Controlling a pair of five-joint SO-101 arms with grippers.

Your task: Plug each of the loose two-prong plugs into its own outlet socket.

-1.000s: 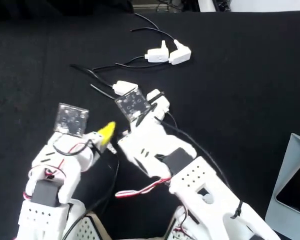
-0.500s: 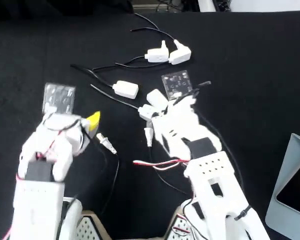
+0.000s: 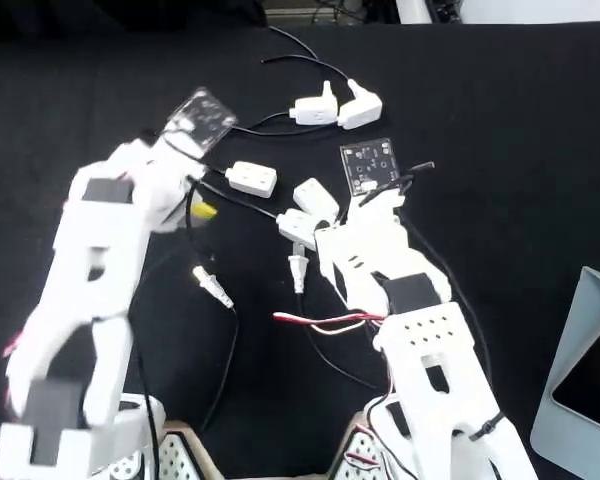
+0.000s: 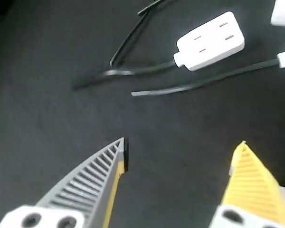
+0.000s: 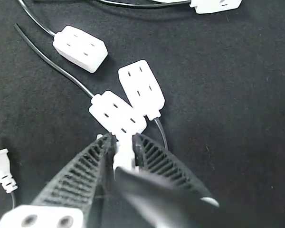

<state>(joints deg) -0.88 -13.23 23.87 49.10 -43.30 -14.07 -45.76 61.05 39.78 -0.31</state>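
Right fingers (image 5: 97,159) pinching plug (image 5: 124,157) at socket (image 5: 118,118). Plug likely light, hard, slick; hold body, not cord. Left fingers (image 4: 249,175) spread, empty.

soft, even light lies over the black table (image 3: 520,120), which swallows it and shows almost no shadows. the white outlet blocks (image 5: 80,48) glare pale against the dark. the left gripper (image 4: 182,141) looms blurred near its lens, and the cords (image 4: 204,83) beyond look smeared.

The white piece (image 5: 124,159) in the right claw (image 5: 122,141) is mostly hidden, perhaps a plug.
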